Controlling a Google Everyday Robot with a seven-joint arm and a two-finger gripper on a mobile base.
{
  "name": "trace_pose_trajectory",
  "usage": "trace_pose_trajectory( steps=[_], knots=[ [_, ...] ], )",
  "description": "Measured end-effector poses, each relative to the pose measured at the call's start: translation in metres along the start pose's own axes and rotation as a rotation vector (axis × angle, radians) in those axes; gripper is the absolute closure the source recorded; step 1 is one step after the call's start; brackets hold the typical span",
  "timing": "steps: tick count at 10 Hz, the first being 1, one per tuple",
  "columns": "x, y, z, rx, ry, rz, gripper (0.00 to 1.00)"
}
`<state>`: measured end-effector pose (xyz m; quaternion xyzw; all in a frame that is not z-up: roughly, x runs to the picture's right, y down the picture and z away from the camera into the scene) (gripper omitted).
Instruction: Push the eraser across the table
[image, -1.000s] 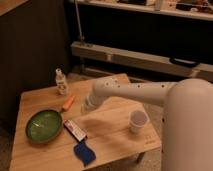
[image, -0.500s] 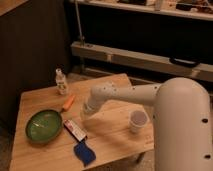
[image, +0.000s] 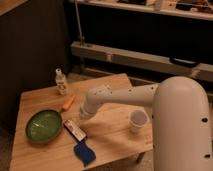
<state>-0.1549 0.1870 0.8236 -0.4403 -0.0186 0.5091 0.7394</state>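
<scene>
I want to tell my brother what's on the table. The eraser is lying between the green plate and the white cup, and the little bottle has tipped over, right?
Almost. In the camera view the bottle stands upright at the table's far left edge. The eraser does lie between the green plate and the white cup, with the robot's tool just above it.

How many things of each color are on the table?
On the table:
Green: 1, the plate
Blue: 1, the block
White: 1, the cup
Black and whitish: 1, the eraser
Clear: 1, the bottle
Total: 5
The claw hangs by the eraser.
</scene>
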Motion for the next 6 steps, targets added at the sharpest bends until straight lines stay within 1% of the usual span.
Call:
trace_pose_trajectory(
  steps=[4, 5, 6],
  knots=[
    [0.003, 0.008, 0.012, -0.023, 0.036, -0.020, 0.93],
    [0.003, 0.014, 0.013, -0.059, 0.048, -0.029, 0.93],
    [0.003, 0.017, 0.012, -0.081, 0.050, -0.034, 0.93]
  ],
)
